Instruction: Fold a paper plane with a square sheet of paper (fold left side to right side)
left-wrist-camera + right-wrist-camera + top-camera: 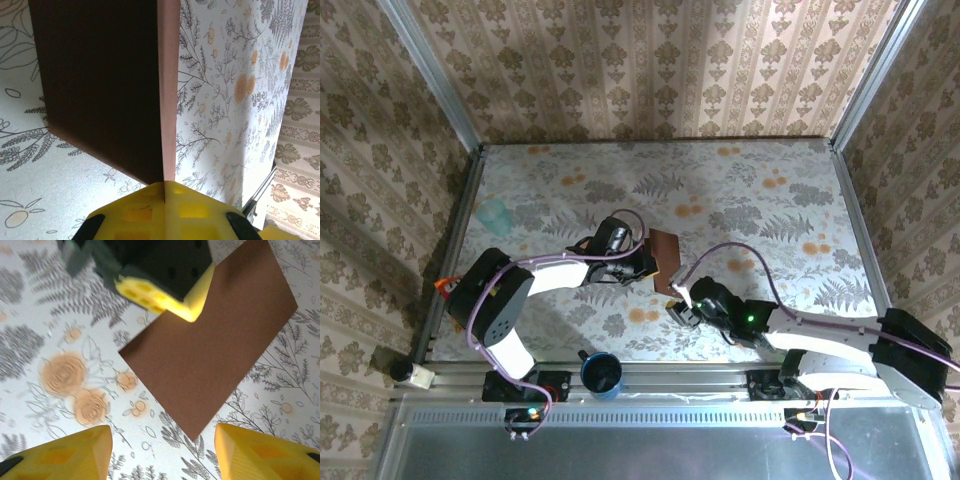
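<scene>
- The left gripper (165,189) is closed on one edge of the square sheet of paper (100,90) and holds it above the desk (50,200).
- The right gripper (160,452) has its jaws apart and empty, near the sheet's lower corner.

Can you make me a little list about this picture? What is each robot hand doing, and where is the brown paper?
paper: dark reddish-brown sheet of paper, mid-table, held at one edge
left gripper: left gripper shut, pinching the sheet's edge
right gripper: right gripper open, yellow fingers apart, facing the sheet's near corner, not touching it
cup: blue cup upright at the near edge, between the arm bases
table: table with a leaf and orange flower print
</scene>
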Robot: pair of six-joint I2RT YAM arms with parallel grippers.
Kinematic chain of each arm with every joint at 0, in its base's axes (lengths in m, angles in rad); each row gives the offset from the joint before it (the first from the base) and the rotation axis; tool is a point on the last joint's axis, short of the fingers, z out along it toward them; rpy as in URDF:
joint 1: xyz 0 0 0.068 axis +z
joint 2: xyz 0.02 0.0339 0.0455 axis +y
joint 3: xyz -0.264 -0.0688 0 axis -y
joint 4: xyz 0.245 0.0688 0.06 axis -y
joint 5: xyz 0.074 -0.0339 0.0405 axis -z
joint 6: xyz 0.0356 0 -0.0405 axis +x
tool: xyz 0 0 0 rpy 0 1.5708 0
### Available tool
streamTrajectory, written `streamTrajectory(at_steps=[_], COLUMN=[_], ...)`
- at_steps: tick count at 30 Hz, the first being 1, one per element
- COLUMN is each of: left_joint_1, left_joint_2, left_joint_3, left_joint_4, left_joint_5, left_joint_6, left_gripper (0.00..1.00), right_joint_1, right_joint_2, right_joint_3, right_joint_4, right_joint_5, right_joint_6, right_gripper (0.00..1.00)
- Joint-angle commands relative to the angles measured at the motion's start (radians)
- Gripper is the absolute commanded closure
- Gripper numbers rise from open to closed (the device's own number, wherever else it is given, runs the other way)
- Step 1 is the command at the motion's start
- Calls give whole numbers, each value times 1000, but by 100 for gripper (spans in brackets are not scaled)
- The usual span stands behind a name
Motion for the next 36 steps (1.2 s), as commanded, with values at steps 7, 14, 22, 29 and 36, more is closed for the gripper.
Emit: streamTrajectory(at_steps=[7,14,22,29,36], left_joint_1=[-3,-4,-8,-10,-1], left_joint_2=[-36,-40,-37,-33,-38], left_joint_3=[51,46,43,45,52], left_joint_4=[-86,-89,-93,-97,-100], left_joint_5=[20,20,22,25,29], left_joint_6=[4,1,5,10,18], left_gripper=[98,98,99,98,88], right_joint_1=[120,122,121,116,110], right_joint_2=[243,350,424,442,445], right_joint_3=[101,147,197,216,218], right_joint_4=[85,157,214,205,187], right_joint_5=[295,318,343,332,305], right_joint_6=[-181,-226,-280,-290,-286], right_gripper=[39,41,50,67,90])
